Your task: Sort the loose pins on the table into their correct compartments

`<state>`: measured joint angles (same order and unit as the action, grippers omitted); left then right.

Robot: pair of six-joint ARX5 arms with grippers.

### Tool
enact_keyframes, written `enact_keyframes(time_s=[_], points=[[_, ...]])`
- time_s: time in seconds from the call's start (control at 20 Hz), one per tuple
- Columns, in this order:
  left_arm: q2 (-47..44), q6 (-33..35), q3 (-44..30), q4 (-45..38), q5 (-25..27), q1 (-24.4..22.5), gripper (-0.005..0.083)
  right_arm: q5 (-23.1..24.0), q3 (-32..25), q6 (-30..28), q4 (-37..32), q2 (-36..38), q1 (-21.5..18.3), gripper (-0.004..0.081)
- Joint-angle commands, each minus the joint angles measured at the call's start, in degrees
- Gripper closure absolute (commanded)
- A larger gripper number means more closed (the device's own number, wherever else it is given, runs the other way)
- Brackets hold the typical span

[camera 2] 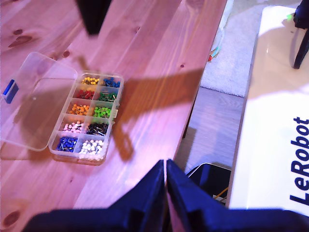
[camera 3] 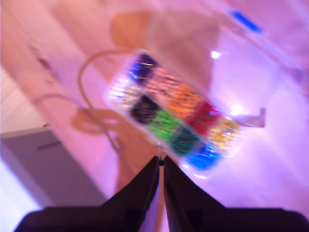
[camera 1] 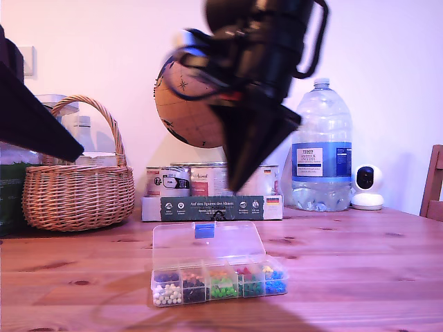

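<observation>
Second tool [camera 3: 161, 162] — above compartments [camera 3: 166, 123]

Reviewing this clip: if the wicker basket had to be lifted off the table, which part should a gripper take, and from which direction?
Take the wicker basket by its handle, at the top of the arch, coming straight down from above. The handle stands upright over the middle of the basket, so a lift there should hang level. It is a thin band that the jaws could close across, whereas the woven body looks too broad to span.
</observation>
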<state>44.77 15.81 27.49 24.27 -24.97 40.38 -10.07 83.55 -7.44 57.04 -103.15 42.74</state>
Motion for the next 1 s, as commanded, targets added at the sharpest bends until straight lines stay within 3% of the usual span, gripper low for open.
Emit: enact_keyframes(time_s=[0.0,0.2,0.95], points=[[0.3,0.1,0.1,-0.2,0.0,0.1,0.0797,1.3,-0.2,1.5,-0.2,-2.1,0.1,0.0782],[0.3,0.0,0.1,-0.1,0.0,0.1,0.0797,3.3,-0.3,3.0,0.8,-4.3,-0.3,0.0782],[0.3,0.1,0.1,-0.2,0.0,0.1,0.0797,2.9,-0.3,4.4,0.6,-8.5,-0.4,0.0782]])
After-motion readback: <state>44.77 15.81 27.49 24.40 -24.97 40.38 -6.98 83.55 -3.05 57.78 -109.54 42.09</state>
